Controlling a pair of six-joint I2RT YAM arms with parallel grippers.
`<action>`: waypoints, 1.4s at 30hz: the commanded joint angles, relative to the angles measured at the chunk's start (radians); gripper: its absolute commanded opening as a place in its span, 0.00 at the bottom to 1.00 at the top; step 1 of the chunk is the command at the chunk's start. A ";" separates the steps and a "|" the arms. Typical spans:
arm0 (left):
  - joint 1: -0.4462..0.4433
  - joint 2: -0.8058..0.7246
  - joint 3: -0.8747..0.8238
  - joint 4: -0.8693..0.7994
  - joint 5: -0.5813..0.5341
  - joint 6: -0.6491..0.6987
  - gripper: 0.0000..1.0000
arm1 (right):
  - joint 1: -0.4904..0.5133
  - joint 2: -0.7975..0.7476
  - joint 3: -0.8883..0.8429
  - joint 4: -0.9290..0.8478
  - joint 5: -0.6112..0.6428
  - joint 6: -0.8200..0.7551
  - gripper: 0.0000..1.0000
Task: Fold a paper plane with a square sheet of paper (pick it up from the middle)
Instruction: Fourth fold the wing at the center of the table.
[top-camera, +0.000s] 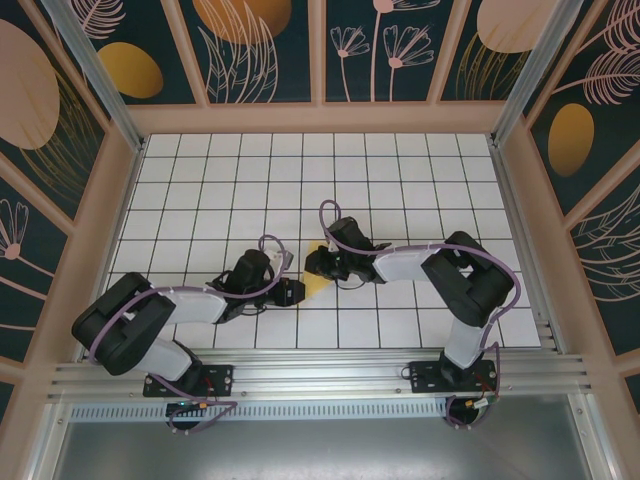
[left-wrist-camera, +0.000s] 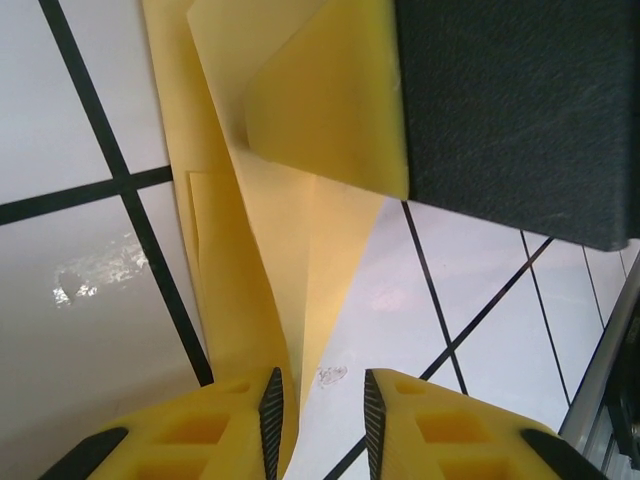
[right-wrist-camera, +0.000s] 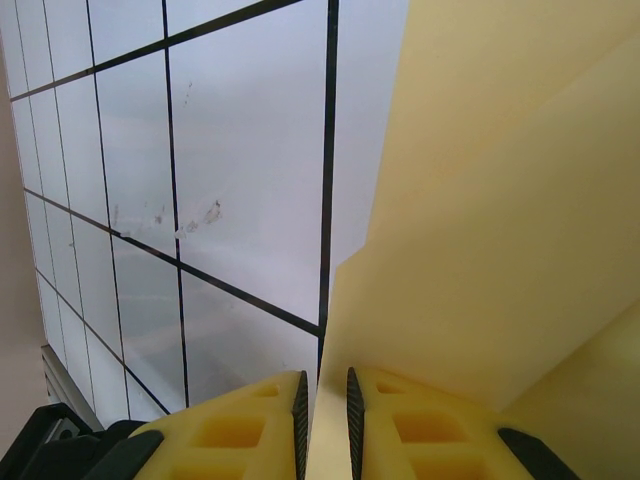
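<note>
Patterned panels enclose a white gridded table (top-camera: 420, 190); we find the paper plane (top-camera: 319, 284), a part-folded yellow sheet, near the middle of the front rows, between the two grippers and raised off the tiles where it is held.

Risk, in our judgement: the paper is thin and its layers stand loose; should the arms draw apart or twist out of step, it may tear or take a stray crease; should the unclamped side close off the centre fold, the wings would set unevenly; a weak pinch could let the sheet slide out.

Right gripper (right-wrist-camera: 326, 430): jaws drawn to a narrow slit with the paper's edge running into it; we take this as a pinch on the plane.

Left gripper (left-wrist-camera: 320, 420): jaws parted by a clear gap; the fold's narrow end dips into that gap and lies against one pad (left-wrist-camera: 271, 405); the other pad stands clear, so nothing is clamped.
</note>
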 joint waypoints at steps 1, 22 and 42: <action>0.005 0.034 0.021 0.012 0.028 0.038 0.32 | 0.005 0.012 0.030 -0.008 0.010 -0.013 0.22; 0.005 0.057 0.034 -0.016 -0.026 0.045 0.15 | 0.004 0.013 0.033 -0.019 0.011 -0.016 0.22; -0.008 0.056 0.063 -0.067 -0.098 0.110 0.25 | 0.005 0.017 0.038 -0.021 0.011 -0.016 0.23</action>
